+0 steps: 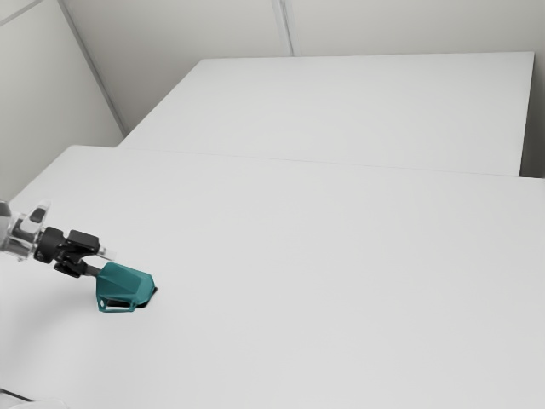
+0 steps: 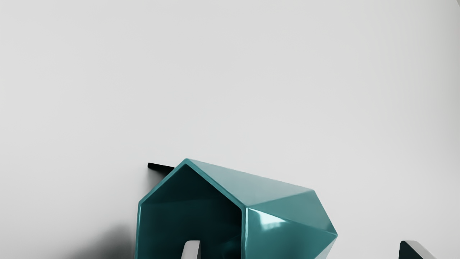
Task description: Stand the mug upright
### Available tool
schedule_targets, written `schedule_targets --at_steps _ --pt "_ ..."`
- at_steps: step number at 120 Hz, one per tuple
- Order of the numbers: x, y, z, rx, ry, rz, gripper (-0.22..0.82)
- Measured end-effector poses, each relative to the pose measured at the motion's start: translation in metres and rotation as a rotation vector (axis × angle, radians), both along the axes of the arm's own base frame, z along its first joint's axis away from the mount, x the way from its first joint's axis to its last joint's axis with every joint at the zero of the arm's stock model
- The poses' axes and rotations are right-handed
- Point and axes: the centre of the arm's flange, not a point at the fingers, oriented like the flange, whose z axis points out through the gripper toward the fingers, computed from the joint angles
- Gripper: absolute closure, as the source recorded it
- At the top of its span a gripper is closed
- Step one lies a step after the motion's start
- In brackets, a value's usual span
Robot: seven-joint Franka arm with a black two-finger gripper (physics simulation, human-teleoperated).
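Taking the exterior view as a clock with twelve at its far edge, a thin dark line (image 1: 15, 395) lies nearest, out toward eight o'clock. Farther in along eight o'clock, the teal mug (image 1: 126, 285) lies on its side on the white surface (image 1: 341, 290), its handle (image 1: 117, 308) toward six and its mouth toward the arm (image 1: 19, 234), which enters from nine. At the mug's ten o'clock is the gripper (image 1: 100, 262), wide open and gripping nothing; one finger (image 2: 191, 250) overlaps the mouth, the other (image 2: 413, 251) stands outside the mug, apart from it. Pale walls (image 1: 187, 30) rise beyond.
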Motion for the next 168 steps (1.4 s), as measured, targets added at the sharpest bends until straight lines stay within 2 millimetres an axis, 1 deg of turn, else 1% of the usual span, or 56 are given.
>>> schedule_targets --at_steps 36,64,75,82,109,127,143,168 --pt "0.008 -0.011 -0.006 -0.003 0.004 -0.019 0.00" --pt "0.011 -0.022 -0.015 -0.024 0.036 -0.020 0.00" --pt "0.011 -0.025 -0.016 -0.032 0.048 -0.015 0.03" --pt "0.010 -0.025 -0.017 -0.035 0.054 -0.009 0.08" --pt "0.011 -0.025 -0.016 -0.039 0.068 0.008 0.37" --pt "0.013 -0.027 -0.013 -0.036 0.071 0.010 0.54" --pt "0.017 -0.030 -0.009 -0.030 0.069 0.005 0.63" --pt "0.035 -0.045 0.015 0.000 0.042 -0.025 0.74"
